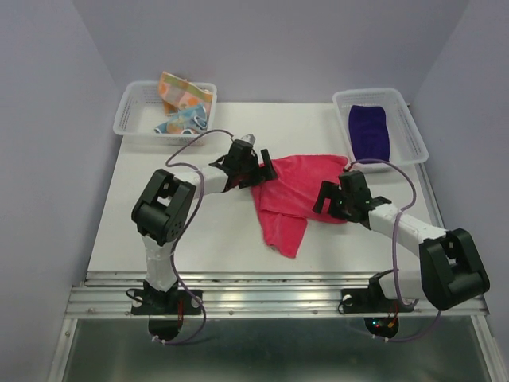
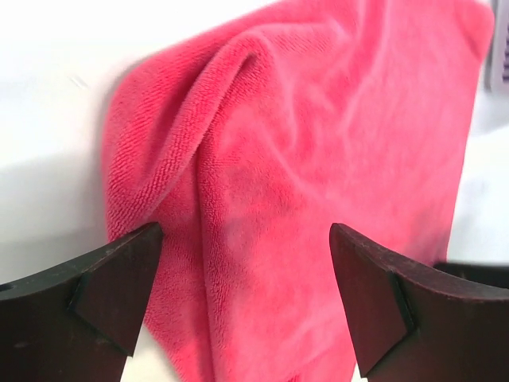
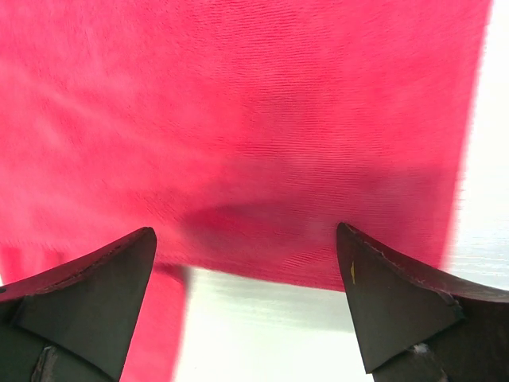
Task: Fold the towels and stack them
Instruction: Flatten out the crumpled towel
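A bright pink towel [image 1: 293, 193] lies crumpled on the white table [image 1: 199, 231], a narrow flap hanging toward the near edge. My left gripper [image 1: 256, 169] is open at the towel's left edge; in the left wrist view the pink towel [image 2: 318, 159] fills the gap between my fingers [image 2: 119, 278]. My right gripper [image 1: 324, 199] is open at the towel's right near edge; the right wrist view shows the pink towel [image 3: 238, 119] just ahead of my fingers [image 3: 382, 294]. A dark purple towel [image 1: 370, 131] lies in the right basket. Patterned towels [image 1: 184, 99] sit in the left basket.
A white mesh basket [image 1: 131, 119] stands at the back left and another white mesh basket [image 1: 409, 131] at the back right. Grey walls close in on three sides. A metal rail [image 1: 270, 298] runs along the near edge.
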Controlling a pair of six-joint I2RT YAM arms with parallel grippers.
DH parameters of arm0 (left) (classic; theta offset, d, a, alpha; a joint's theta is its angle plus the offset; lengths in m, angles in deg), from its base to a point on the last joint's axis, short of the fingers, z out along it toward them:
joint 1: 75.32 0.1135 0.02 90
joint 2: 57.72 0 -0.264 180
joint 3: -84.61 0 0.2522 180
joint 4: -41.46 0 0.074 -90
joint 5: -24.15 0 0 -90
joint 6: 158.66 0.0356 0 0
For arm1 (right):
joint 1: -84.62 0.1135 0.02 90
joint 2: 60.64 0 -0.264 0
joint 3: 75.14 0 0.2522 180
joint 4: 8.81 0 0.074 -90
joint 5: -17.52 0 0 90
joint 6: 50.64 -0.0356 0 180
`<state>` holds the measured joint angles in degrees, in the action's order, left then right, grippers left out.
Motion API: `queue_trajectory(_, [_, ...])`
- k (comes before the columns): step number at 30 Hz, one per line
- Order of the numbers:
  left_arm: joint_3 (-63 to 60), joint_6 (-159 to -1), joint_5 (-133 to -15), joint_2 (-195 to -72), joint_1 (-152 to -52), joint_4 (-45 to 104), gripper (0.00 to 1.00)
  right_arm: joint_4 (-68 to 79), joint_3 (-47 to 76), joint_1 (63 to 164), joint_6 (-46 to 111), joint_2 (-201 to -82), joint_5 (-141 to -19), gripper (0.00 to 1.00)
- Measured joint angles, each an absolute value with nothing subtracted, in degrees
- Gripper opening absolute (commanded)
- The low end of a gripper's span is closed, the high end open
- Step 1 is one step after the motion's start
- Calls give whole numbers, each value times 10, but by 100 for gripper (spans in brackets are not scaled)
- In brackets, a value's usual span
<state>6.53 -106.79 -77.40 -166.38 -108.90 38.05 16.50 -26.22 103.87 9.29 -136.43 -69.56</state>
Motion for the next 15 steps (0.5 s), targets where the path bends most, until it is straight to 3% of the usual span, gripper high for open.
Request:
queue_trajectory(10, [-93, -978, -724, -1754, -1024, 316, 98, 175, -260, 1042, 53, -1252, -698, 100])
queue_trajectory(15, [-235, -950, -668, -1808, -991, 227, 98, 196, -258, 1042, 37, -1181, -680, 100])
